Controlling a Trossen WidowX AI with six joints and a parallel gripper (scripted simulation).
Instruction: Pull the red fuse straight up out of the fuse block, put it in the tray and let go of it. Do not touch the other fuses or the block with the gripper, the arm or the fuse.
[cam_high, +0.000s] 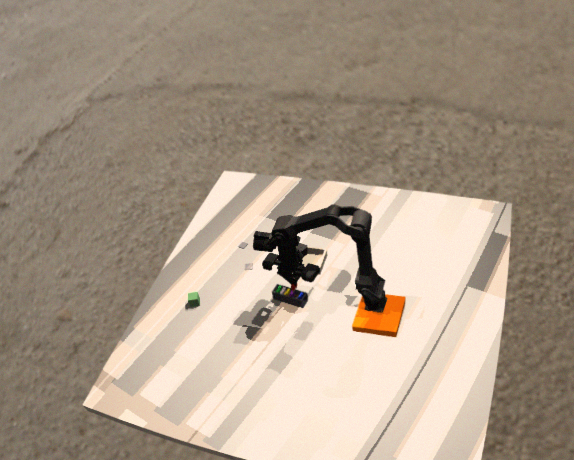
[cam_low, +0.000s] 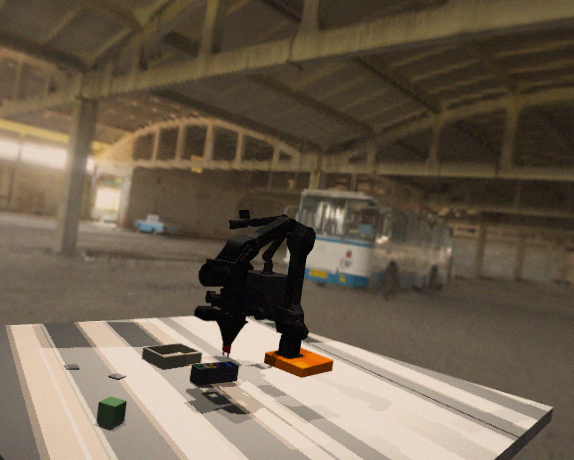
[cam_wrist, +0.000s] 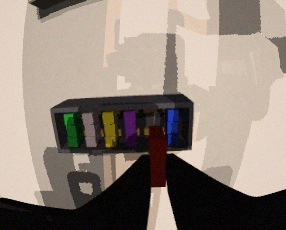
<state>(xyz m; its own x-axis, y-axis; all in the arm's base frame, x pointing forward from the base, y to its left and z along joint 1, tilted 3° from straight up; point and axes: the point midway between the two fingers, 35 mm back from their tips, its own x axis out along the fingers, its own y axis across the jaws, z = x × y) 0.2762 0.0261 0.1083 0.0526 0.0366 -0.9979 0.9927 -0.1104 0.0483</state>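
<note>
My gripper (cam_high: 293, 285) (cam_low: 227, 346) (cam_wrist: 157, 161) is shut on the red fuse (cam_low: 227, 349) (cam_wrist: 158, 150). The fuse is out of the fuse block (cam_high: 289, 301) (cam_low: 215, 375) (cam_wrist: 125, 99) and hangs upright a little above it, with a small gap under its prongs in the exterior view. In the wrist view an empty slot shows between the purple fuse (cam_wrist: 130, 128) and the blue fuse (cam_wrist: 173, 127). The green, white and yellow fuses stand further left. The tray (cam_high: 323, 263) (cam_low: 167, 363) lies behind the block, partly hidden by the gripper in the top view.
A green cube (cam_high: 193, 299) (cam_low: 111, 412) stands on the table away from the block. Two small flat grey pieces (cam_high: 243, 245) (cam_low: 117, 376) lie on the table beyond the block. The arm's orange base plate (cam_high: 379, 322) (cam_low: 307, 366) is on the other side.
</note>
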